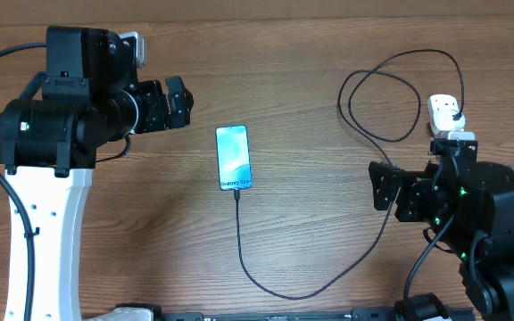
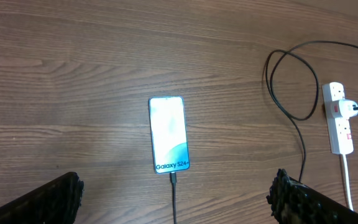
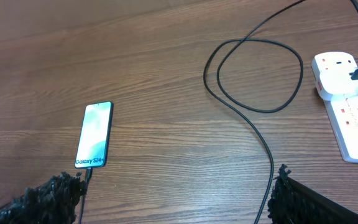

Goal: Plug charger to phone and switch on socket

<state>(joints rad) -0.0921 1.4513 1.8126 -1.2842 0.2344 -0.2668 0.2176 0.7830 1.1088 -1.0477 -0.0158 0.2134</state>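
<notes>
Left pincer [image 1: 184, 102] and right pincer [image 1: 376, 185] gape empty, flanking the slim, glossy rectangular phone [image 1: 234, 157].

Overhead looks straight down at the worktop [image 1: 310, 107]; the 2 wrist views look down closer, slightly slanted, sharing phone [image 2: 168, 134] and socket [image 2: 340, 135].

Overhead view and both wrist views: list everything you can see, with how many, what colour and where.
table: one, brown wood, under everything.
phone: one, black edges, light blue screen, flat mid-table, screen up.
charger: one, black cable, tip at the phone's bottom edge, looping over to the socket.
socket: one, white strip, red markings, white cord, by the right arm.
left end effector: one, black, open, empty, apart from the phone.
right end effector: one, black, open, empty, near the socket.
</notes>
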